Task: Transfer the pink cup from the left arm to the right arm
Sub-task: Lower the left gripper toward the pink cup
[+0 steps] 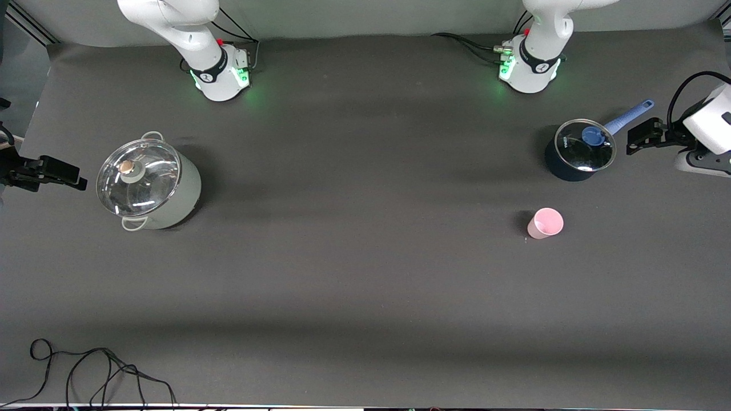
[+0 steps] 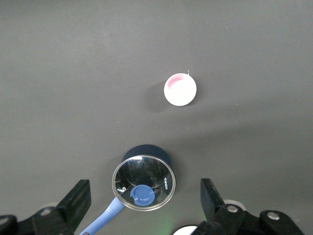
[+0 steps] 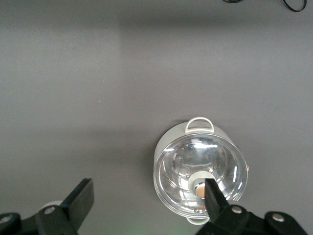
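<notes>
The pink cup (image 1: 545, 223) stands upright on the dark table toward the left arm's end, nearer to the front camera than the blue saucepan. It also shows in the left wrist view (image 2: 180, 89), open end up and empty. My left gripper (image 1: 635, 138) hangs in the air at the table's end beside the saucepan, well apart from the cup. Its jaws are wide open and empty in the left wrist view (image 2: 144, 198). My right gripper (image 1: 73, 174) is in the air at the right arm's end, beside the pale pot, open and empty in the right wrist view (image 3: 146, 196).
A dark blue saucepan (image 1: 579, 149) with a glass lid and a blue handle stands near the left gripper and shows in the left wrist view (image 2: 143, 182). A pale green pot (image 1: 148, 181) with a glass lid shows in the right wrist view (image 3: 200, 171). A black cable (image 1: 85, 371) lies at the front edge.
</notes>
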